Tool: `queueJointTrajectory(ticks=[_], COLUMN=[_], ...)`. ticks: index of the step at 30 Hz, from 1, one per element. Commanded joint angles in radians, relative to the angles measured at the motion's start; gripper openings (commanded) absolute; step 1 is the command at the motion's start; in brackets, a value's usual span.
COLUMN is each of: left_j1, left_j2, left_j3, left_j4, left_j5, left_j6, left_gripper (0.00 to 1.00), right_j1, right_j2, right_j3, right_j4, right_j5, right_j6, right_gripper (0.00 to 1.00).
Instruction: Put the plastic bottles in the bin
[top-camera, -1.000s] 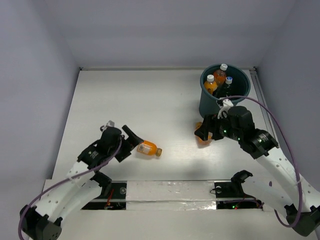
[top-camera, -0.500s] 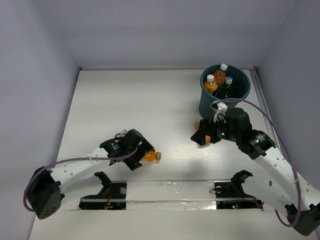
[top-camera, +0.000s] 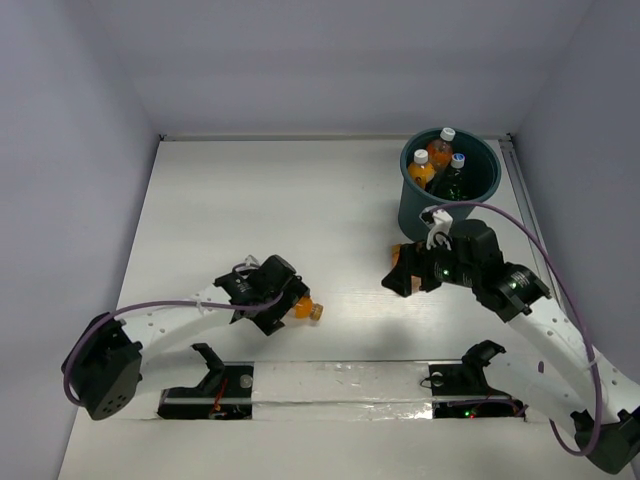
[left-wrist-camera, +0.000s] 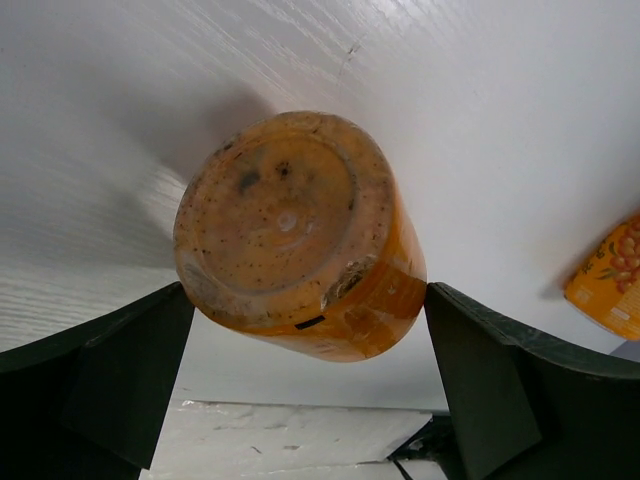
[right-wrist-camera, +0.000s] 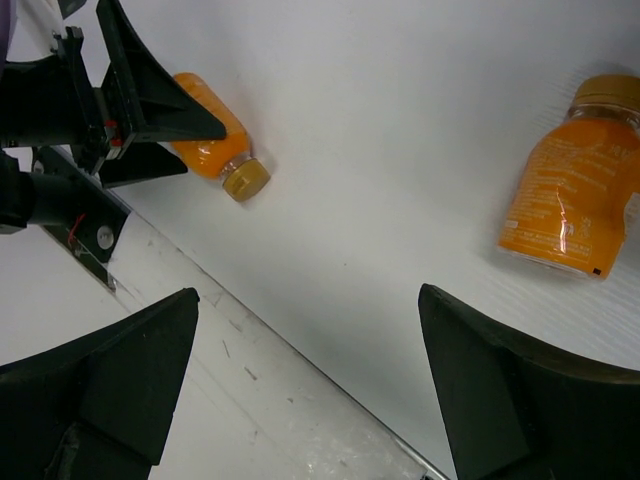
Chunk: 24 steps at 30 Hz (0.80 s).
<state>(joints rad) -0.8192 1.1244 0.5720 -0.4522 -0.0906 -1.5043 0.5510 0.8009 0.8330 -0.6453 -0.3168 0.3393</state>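
Both hands spread. We note one orange bottle (left-wrist-camera: 290, 230) base-first between fingers of left hand (left-wrist-camera: 307, 300); second orange bottle (right-wrist-camera: 570, 190) lies just outside right hand (right-wrist-camera: 307, 292).

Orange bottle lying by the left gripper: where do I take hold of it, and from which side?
Take the orange bottle across its wide round body, not the narrow cap. It lies on its side, base towards the left gripper, open fingers on either side. Probably come base-first along its length, then close.
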Motion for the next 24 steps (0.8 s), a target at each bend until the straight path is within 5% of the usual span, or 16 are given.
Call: queueJointTrajectory(ticks=[1, 9, 15, 21, 24], left_j1=[-0.006, -0.006, -0.006, -0.006, -0.006], left_j2=[0.009, 0.115, 0.199, 0.199, 0.187], left_j3=[0.017, 0.066, 0.140, 0.154, 0.155], left_j4=[-0.003, 0.049, 0.063, 0.098, 0.122], left_j5=[-0.083, -0.199, -0.270, -0.287, -0.282], left_j6=[-0.010, 0.073, 0.164, 0.254, 0.300], left_gripper=[0.99, 0.96, 0.81, 0.56, 0.47], right_j1=[0.007, 0.007, 0.007, 0.007, 0.007], right_j2=[0.004, 0.005, -0.020, 0.037, 0.079], right_j3=[0.000, -0.052, -0.117, -0.121, -0.135], right_j4=[0.013, 0.073, 0.113, 0.087, 0.098], right_j5=[-0.004, 0.025, 0.226, 0.474, 0.545], right_j6=[-0.006, 0.062, 0.219, 0.293, 0.322], right_gripper=[0.96, 0.95, 0.77, 1.00, 1.00])
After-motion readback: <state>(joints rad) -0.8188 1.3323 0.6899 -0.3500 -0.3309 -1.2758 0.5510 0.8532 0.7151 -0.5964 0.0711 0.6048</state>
